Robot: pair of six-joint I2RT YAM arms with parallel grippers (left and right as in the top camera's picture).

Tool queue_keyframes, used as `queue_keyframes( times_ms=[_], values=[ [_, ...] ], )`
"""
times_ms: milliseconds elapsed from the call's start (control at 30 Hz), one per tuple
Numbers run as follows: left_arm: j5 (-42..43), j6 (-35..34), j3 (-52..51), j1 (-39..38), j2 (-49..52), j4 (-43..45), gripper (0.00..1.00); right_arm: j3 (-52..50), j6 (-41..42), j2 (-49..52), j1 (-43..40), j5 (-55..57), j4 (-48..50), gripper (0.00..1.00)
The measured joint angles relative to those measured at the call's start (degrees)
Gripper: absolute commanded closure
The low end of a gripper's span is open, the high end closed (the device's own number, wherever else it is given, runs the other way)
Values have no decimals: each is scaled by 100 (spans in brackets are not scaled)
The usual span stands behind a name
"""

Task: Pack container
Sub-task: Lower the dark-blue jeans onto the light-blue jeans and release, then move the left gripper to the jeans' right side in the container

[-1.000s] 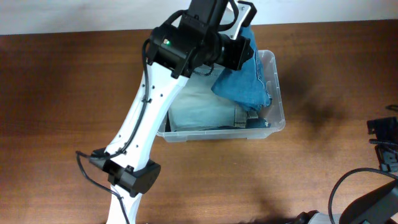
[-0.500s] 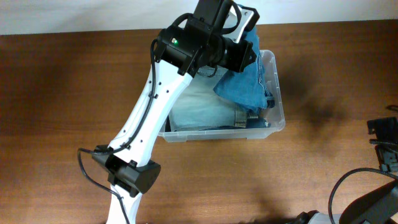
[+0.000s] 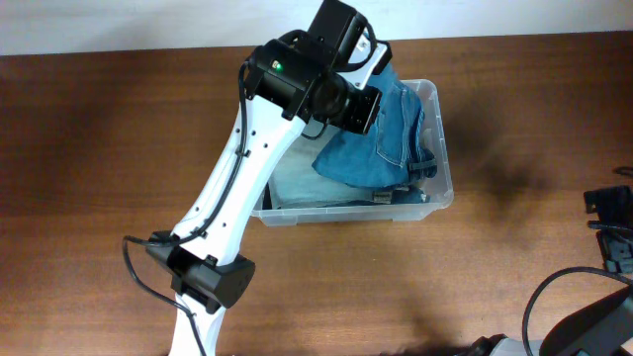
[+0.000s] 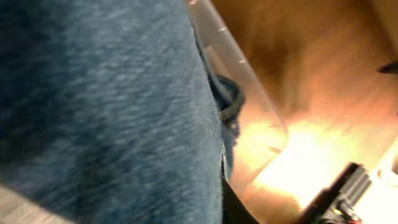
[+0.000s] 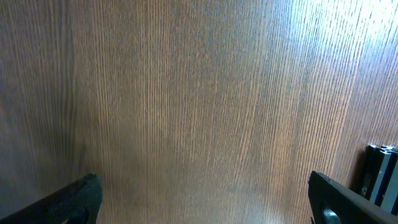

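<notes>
Seen from above, a brown wood-grain desk carries the container, which sits toward the far edge, a little right of centre. It is a large, rectangular, clear plastic bin with rounded corners and a thicker rim around the top. Its walls are see-through, so the desk and the cloth inside show through them.

A rumpled piece of blue denim fills the right and far part of the bin, held up well above the rim by the left claw, with seams and a waistband showing near the front wall. A flat, folded pale cloth lies under and to the left of it, on the near left side of the bin.

The white left arm rises from the near edge of the desk and reaches diagonally over the bin's left side. Its black wrist hangs above the far left corner. The left claw is raised above the bin, against the denim. The left wrist view is blurred and almost filled with blue denim, with the bin's clear wall beside it. This claw is nearly shut, pinching the cloth.

The right claw is parked well apart from the bin, at the desk's right edge. Its two dark fingertips are spread wide over bare wood and hold nothing.
</notes>
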Motion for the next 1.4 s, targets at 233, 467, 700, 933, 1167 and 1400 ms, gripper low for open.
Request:
queue_keyframes(
  times_ms=[233, 467, 700, 933, 1167, 1400],
  values=[
    [-317, 20, 0, 223, 0, -282, 58, 0, -2, 0, 0, -2, 0, 2],
    [-446, 57, 0, 654, 13, -485, 41, 0, 2, 0, 0, -2, 0, 2],
    [-881, 74, 0, 785, 219, -496, 16, 0, -2, 0, 0, -2, 0, 2],
    [-1582, 59, 0, 800, 227, -483, 1, 0, 0, 0, 0, 0, 0, 2],
    [-1851, 59, 0, 944, 227, -208, 16, 0, -4, 0, 0, -2, 0, 2],
    [-1934, 70, 2, 1137, 323, -219, 66, 0, 2, 0, 0, 0, 0, 2]
  ],
)
